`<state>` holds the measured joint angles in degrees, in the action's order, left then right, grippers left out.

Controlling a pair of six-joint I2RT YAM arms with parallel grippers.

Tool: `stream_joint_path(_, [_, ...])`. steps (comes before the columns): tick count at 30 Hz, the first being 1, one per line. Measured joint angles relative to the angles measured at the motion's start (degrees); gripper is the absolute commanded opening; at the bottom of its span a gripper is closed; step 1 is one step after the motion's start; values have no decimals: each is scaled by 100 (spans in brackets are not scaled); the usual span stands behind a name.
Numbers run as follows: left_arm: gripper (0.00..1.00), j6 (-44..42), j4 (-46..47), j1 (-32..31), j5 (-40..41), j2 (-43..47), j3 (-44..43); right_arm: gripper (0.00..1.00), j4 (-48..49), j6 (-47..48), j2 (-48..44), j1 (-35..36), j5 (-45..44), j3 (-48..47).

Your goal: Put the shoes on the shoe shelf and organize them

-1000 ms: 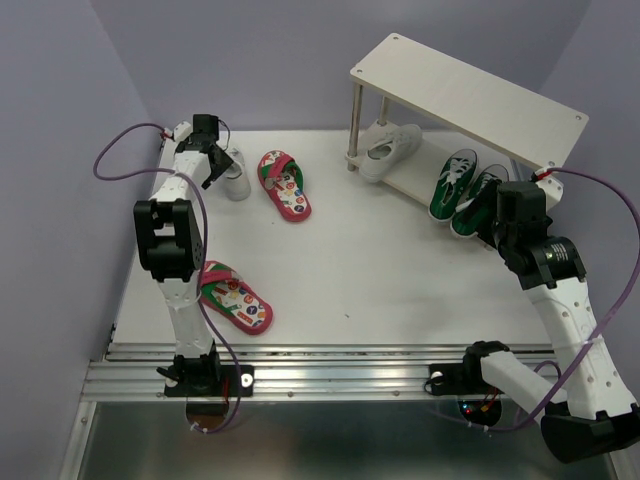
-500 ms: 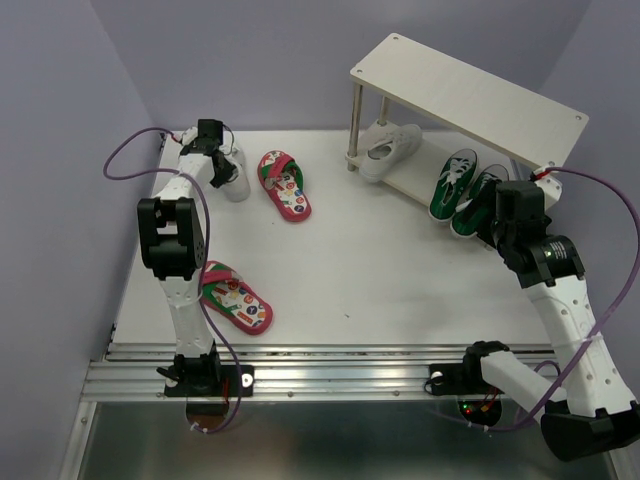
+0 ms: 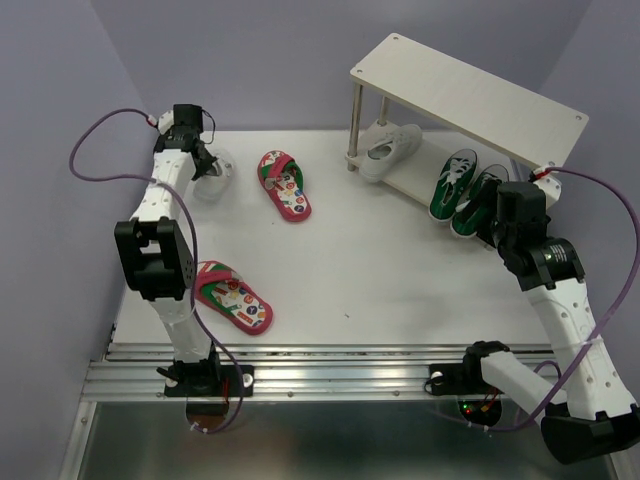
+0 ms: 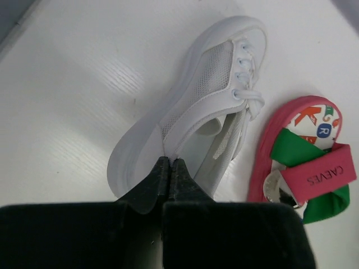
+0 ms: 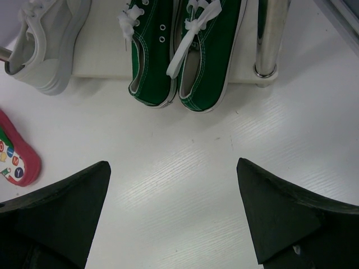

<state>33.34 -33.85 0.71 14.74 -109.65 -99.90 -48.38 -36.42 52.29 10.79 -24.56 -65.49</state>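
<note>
- The loose white sneaker [image 4: 193, 106] is at the far left corner of the table [image 3: 380, 270]. Its toe points away from the left gripper [image 4: 168, 168].
- That claw pinches the rim of the sneaker's heel, and its fingers [image 4: 151, 185] are pressed almost together on the thin fabric.
- From above, this sneaker is a pale blur at the claw's tip. I cannot tell whether its sole touches the table.
- Just beside it, on its right and not touching, lies a red-pink flip-flop [image 4: 305, 162] with a green and pink strap.
- The other flip-flop [image 3: 232, 296] lies well apart, near the front left, next to the left arm.
- The shoe shelf [image 3: 465, 95] stands at the far right.
- On its lower board, a second white sneaker [image 3: 388, 148] sits at the left end.
- The two green sneakers [image 5: 179, 56] sit side by side further right, with their heels overhanging the board's front edge.
- The right gripper [image 5: 173, 165] hangs over bare table just in front of those heels, fingers spread wide and holding nothing.
</note>
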Motion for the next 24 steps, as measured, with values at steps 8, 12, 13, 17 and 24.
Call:
stream_joint_path(8, [0,-498,-234,-647,197,1700,369,100,92,66,-57,0,85,83])
stream_joint_path(12, [0,-603,-289,-1150,109,2339,647,100,151,90,-57,0,125,92])
stream_joint_path(13, [0,-608,-319,-1263,7,2468,699,100,181,94,-57,0,131,109])
stream_joint_path(17, [0,-555,-306,-1611,-350,2811,999,100,262,107,-52,0,219,225])
stream_joint_path(24, [0,-122,221,-2935,-859,2894,1843,100,306,107,-50,0,363,260])
